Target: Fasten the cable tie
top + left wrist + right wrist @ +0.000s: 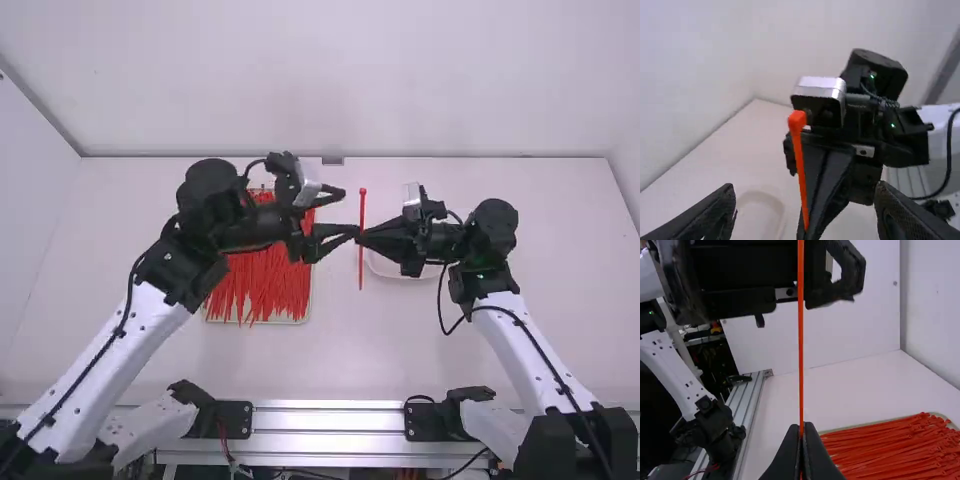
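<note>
Right wrist view has the right gripper (801, 430) clenched on the cable tie (801, 340). Its two fingers (790, 455) are pressed together, with the thin red strap pinched between their tips and running straight on away from them.

In the high view the tie reads as a thin line from twelve to six o'clock, held up near the middle of the table (330, 350) with its head at the twelve o'clock end. The right gripper comes in from three o'clock and grips it about halfway along.

The left gripper (346, 212) faces it from nine o'clock, released. In the left wrist view its fingers are spread wide, and the tie and the right gripper's tips stand opposite the gap between them. I cannot tell whether either finger touches the strap, though in the high view the lower one looks very close to it.

Further out at nine o'clock from the tie, partly under the left arm, lies a tray (260, 321) heaped with spare red ties (262, 275). Just beside the tie's lower half, at about four o'clock and beneath the right gripper, a small white dish (385, 268) sits on the table
</note>
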`<state>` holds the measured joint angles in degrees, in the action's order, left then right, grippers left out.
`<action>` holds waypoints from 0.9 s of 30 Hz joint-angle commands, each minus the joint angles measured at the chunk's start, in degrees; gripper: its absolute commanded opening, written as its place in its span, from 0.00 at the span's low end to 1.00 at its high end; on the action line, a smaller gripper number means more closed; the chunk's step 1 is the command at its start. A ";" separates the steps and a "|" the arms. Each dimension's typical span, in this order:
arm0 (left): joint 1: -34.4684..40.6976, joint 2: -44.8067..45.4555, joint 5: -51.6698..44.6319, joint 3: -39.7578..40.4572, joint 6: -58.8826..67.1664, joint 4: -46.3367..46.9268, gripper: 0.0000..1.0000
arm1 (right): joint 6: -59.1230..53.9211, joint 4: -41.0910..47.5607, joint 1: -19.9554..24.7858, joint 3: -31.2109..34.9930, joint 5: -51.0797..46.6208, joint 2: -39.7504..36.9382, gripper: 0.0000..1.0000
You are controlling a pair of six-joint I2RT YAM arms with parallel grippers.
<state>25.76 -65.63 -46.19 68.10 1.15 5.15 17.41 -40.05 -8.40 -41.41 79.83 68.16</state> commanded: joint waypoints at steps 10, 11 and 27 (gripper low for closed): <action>-2.38 0.04 -4.52 1.60 -1.33 -5.53 0.57 | 0.85 -1.81 0.11 -1.70 -1.66 -0.76 0.00; -3.02 -0.11 -5.68 1.57 -1.75 -6.43 0.58 | 0.85 -2.32 0.00 -1.70 -1.66 -0.79 0.00; -9.16 -2.62 -23.04 -1.79 -10.80 -20.61 0.60 | 4.33 -10.78 -5.90 -1.70 -6.88 -0.76 0.00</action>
<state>16.91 -68.16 -66.50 66.46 -8.36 -15.29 20.34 -50.30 -14.24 -41.41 73.87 68.12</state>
